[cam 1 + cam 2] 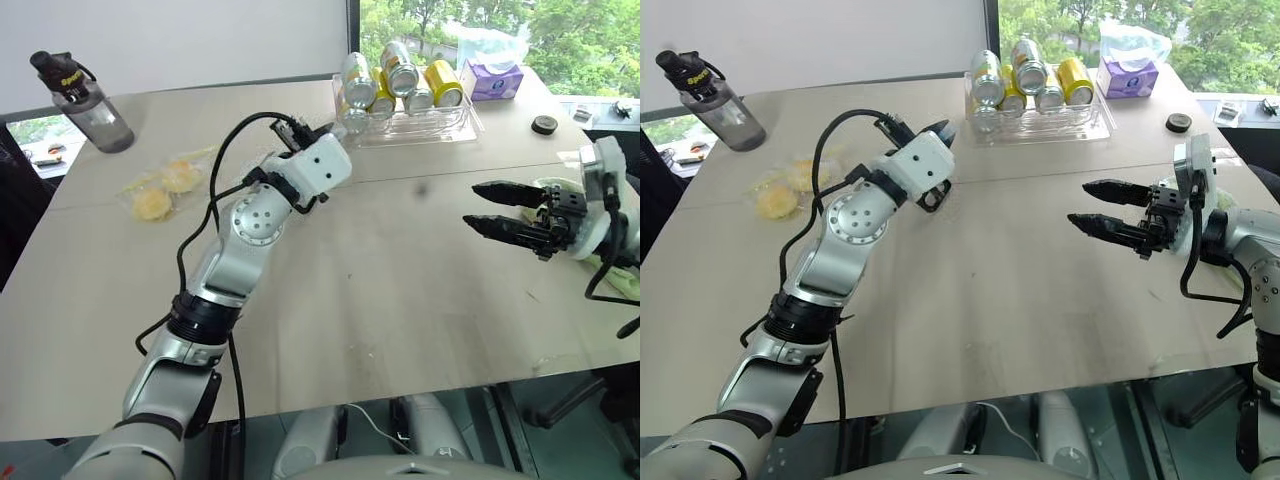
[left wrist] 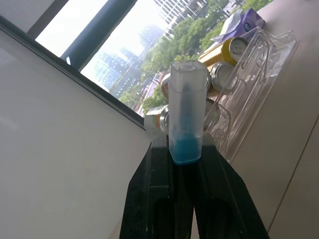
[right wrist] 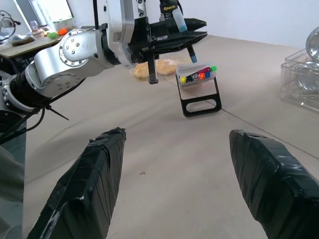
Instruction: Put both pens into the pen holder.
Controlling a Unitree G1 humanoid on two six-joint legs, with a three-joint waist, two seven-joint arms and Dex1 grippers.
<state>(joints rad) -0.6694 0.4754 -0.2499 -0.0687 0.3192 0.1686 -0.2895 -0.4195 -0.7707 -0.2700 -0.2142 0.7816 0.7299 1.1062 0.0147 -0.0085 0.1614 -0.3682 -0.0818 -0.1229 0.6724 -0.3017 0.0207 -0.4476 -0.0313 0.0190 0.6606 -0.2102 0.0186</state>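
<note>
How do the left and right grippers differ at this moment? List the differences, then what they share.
1. The left gripper is shut; the right gripper stands open.
2. The left gripper clamps the blue-capped pen; the right gripper holds nothing.
3. The left gripper is out near the tray of cans; the right gripper is at the table's right side, pointing left.
Both have two black fingers and are above the table.

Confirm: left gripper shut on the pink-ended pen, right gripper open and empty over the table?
Not quite. The left gripper is shut on a pen with a light blue cap, not pink; the left wrist view shows it. The right gripper is indeed open and empty above the table.
</note>
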